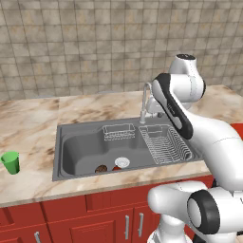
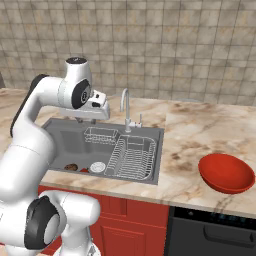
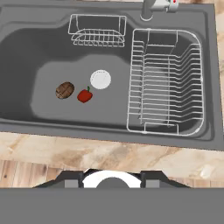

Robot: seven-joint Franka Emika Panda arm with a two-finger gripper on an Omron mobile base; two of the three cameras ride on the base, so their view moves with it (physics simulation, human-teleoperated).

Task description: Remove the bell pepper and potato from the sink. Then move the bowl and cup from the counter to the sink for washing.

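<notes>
Potato long axis toward bell pepper, just beside, in sink

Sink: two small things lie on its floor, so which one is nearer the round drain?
The bell pepper, small and glossy red, lies close beside the drain. The potato, brown and mottled, lies farther out, on the pepper's other side.

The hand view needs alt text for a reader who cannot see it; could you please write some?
A grey sink seen from above holds a brown potato and a red bell pepper beside its round drain. A large wire rack fills its right side.
</notes>
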